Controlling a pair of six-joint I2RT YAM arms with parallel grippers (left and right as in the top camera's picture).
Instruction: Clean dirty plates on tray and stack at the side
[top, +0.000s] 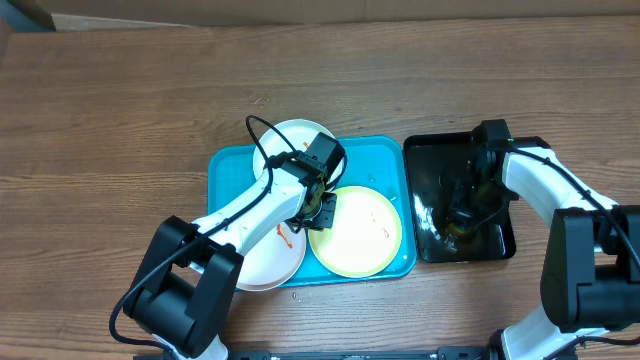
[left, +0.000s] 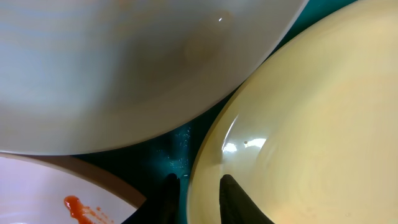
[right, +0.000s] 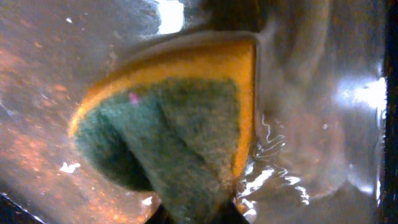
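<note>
Overhead view of a wooden table (top: 120, 100) with two robot arms. A teal tray (top: 222, 165) sits at centre and holds three plates. The far white plate (top: 290, 135) is at its back edge, the near white plate (top: 265, 260) overhangs its front left corner, and the yellow plate (top: 365, 235) lies at its right. Just right of it, a black tray (top: 430, 150) holds shallow water.

The left claw (left: 199, 199) is narrow, its fingers astride the yellow plate's left rim and not yet pinching it. The right claw (right: 193, 214) is down in the black tray, closed on a sponge (right: 180, 112). The sponge is yellow with a green scouring face and is folded by the squeeze. An orange smear (left: 74, 204) marks the near white plate.

The plates look stiff and glossy, and are probably slippery once wet. Lying flat, each offers only its rim, so a pinch across the rim seems the best hold.
</note>
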